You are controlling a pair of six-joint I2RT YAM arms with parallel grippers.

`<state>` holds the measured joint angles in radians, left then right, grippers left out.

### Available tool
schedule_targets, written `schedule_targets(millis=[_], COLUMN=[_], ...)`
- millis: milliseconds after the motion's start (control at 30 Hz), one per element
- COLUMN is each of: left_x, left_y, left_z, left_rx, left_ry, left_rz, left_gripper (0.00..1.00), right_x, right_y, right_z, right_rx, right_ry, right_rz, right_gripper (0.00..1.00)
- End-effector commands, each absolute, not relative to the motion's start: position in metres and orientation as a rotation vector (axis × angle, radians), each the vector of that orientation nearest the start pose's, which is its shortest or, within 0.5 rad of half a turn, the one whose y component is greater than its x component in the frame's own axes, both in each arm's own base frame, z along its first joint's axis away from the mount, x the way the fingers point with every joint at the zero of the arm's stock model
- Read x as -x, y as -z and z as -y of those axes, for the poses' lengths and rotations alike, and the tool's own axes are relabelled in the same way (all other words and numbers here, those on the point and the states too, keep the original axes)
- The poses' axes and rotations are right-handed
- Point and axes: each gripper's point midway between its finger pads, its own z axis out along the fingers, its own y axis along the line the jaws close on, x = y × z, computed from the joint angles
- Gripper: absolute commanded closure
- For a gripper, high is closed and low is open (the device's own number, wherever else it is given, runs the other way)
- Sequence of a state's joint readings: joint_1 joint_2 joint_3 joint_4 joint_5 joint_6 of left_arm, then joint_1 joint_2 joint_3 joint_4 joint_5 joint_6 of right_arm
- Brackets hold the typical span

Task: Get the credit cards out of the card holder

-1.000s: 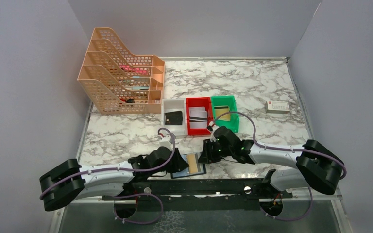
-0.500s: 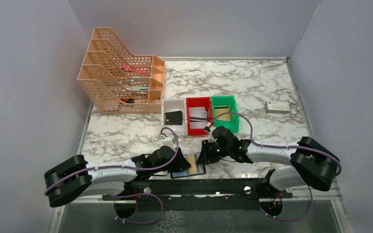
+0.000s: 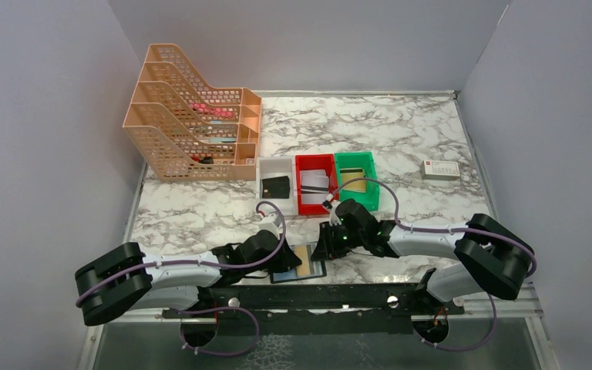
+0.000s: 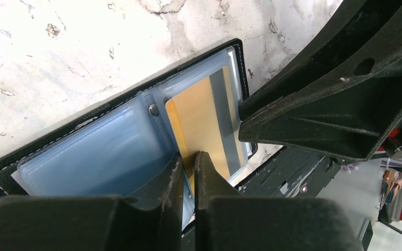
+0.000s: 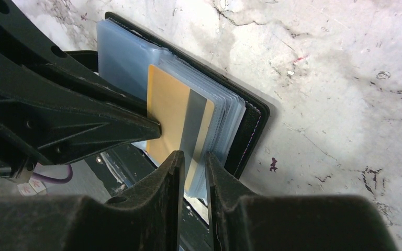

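Lying open on the marble surface [image 3: 200, 216], at its near edge between the two arms, the card holder [image 3: 308, 271] is seen with its clear sleeves [image 4: 99, 151] spread over the black cover. A tan-gold credit card [image 4: 199, 117] with a grey stripe is laid against the sleeves of one half. The left tool [image 4: 188, 159] is closed down to a narrow slit, and one edge of the credit card is pinched in it. The right tool [image 5: 192, 159] is likewise nearly closed, with the striped edge of the same card between its fingers but not yet gripped; whether a sleeve will be caught with it cannot be told. The two tools are brought tip to tip across the card. Three small bins [image 3: 298, 185], white, red and green, are set farther back on the surface.
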<state>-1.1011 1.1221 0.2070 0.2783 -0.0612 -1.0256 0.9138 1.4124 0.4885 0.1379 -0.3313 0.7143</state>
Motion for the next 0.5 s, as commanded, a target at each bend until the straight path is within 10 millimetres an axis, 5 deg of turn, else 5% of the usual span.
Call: schedule_targets(millis=[0, 300, 467], left_x=[-0.111, -0.112, -0.110], left_y=[-0.036, -0.040, -0.048], left_z=[0.278, 0.270, 0.275], left_rx=[-0.044, -0.031, -0.064], left_ry=[1.092, 1.085, 1.125], left_rz=[-2.405, -2.380, -2.354], left_gripper=[0.95, 0.97, 0.85], right_x=[-0.121, -0.123, -0.123], right_y=[-0.015, 0.002, 0.002], right_z=[-0.299, -0.285, -0.286], right_rx=[0.448, 0.407, 0.414], right_ry=[-1.063, -0.941, -0.947], right_rz=[-2.638, -2.697, -2.698], right_gripper=[0.75, 0.77, 0.77])
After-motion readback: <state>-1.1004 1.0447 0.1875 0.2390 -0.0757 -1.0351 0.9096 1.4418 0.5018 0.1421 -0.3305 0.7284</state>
